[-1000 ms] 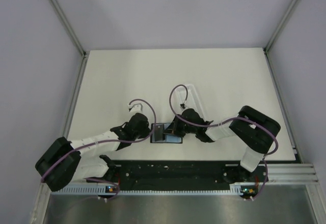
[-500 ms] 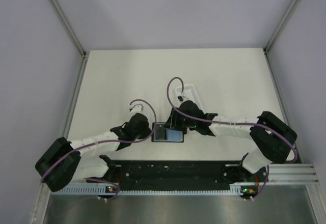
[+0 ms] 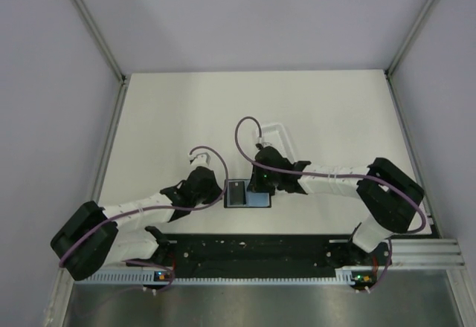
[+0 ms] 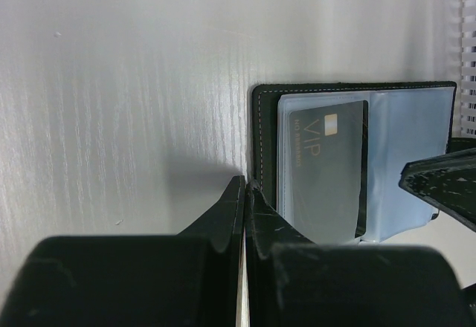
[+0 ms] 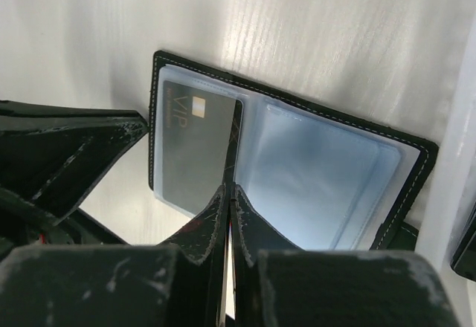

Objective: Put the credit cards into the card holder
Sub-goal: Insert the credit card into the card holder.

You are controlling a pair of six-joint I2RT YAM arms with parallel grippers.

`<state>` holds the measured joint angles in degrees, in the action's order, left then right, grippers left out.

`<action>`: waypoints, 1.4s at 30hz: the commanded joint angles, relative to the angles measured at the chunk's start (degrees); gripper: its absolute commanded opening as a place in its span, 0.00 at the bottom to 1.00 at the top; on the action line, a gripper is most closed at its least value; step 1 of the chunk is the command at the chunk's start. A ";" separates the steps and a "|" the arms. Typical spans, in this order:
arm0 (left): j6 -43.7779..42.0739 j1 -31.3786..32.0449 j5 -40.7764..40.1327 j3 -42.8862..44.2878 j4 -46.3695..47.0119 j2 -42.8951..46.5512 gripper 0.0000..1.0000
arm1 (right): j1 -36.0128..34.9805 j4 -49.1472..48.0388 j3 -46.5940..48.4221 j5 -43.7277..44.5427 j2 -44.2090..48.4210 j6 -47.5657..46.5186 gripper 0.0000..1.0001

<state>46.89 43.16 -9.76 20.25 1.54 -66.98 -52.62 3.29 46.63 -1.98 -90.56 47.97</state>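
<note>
Credit card [image 5: 193, 149] thin, stiff, slick — nudge its edge at card holder [image 5: 327, 171] fold; left gripper [image 4: 244, 187], right gripper [image 5: 229, 191] — both pressed together.

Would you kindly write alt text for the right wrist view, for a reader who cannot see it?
An open black card holder lies on a white table, a dark credit card marked VIP in its left clear pocket. The right claw, its fingers pressed together, points at the card's inner edge near the fold.
</note>
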 commanded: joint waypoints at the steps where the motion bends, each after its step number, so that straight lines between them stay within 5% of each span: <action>1: 0.22 0.17 1.15 -2.23 -3.12 0.01 0.00 | -1.34 0.84 3.55 0.40 -2.68 -0.86 0.00; 17: 0.13 0.17 1.15 -2.41 -2.68 -0.17 0.00 | -5.21 12.26 10.67 8.04 -8.31 -1.56 0.00; 32: 0.30 0.17 1.32 -2.41 -2.60 -0.17 0.00 | -5.56 1.20 6.55 -0.04 -7.61 -1.21 0.00; 42: 0.30 0.17 1.23 -2.58 -2.60 -0.08 0.00 | -5.56 7.51 6.54 8.30 -0.85 -2.88 0.00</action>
<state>47.29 43.16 -9.43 19.49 2.68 -66.59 -57.28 9.89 52.93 2.66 -96.60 46.44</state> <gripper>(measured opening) 0.013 0.003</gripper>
